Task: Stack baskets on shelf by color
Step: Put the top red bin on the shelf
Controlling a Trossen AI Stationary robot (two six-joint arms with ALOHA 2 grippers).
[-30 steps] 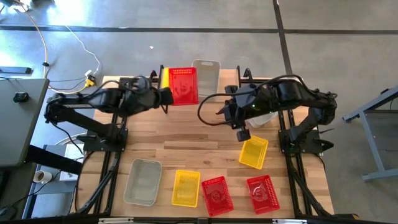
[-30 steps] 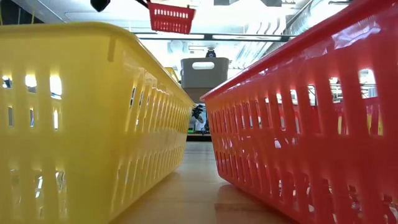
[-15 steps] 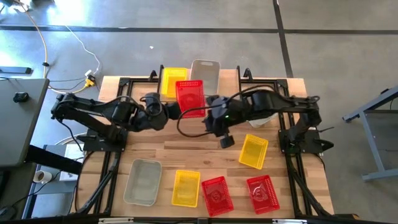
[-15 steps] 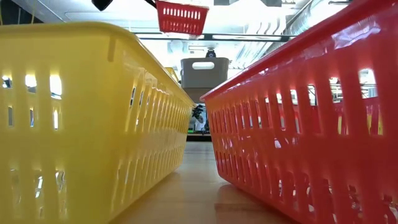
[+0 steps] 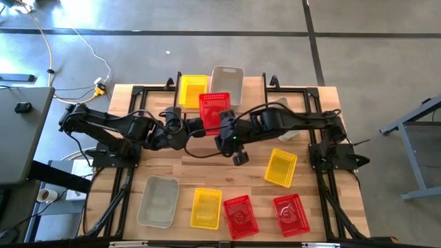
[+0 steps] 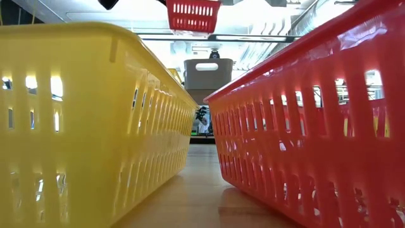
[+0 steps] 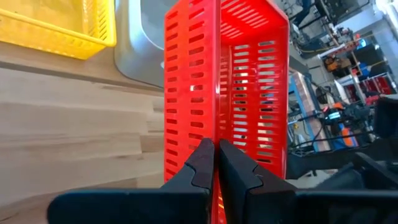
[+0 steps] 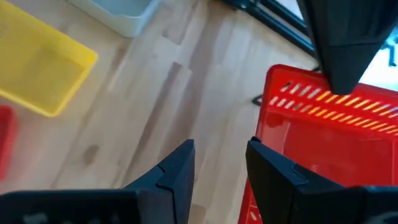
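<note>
My left gripper (image 7: 216, 163) is shut on a red basket (image 5: 215, 110), held in the air over the table's far middle; the low view shows this basket (image 6: 193, 14) high up. My right gripper (image 8: 219, 171) is open, nothing between its fingers, close beside the held basket (image 8: 323, 137) on its near side. On the shelf (image 7: 62, 62) at the far edge stand a yellow basket (image 5: 192, 89) and a grey basket (image 5: 227, 81), each on its bottom. My left gripper pinches a thin wall edge of the red basket (image 7: 216, 134) between its two fingers, at the end nearest the arm. The fingers come from the table's left, slanting a little down. The basket reaches out beyond the fingertips, lifted clear of table and shelf.
Near the front edge lie a grey basket (image 5: 158, 201), a yellow basket (image 5: 206, 208) and two red baskets (image 5: 240, 215) (image 5: 291, 213). Another yellow basket (image 5: 281, 167) lies at mid right. Bare wood lies between the shelf and this row.
My left gripper has carried the red basket away from the shelf, toward the table's right and near edge, still shut on it and clear of the table. My right gripper has come down and toward the table's left, close to the basket, staying open.
</note>
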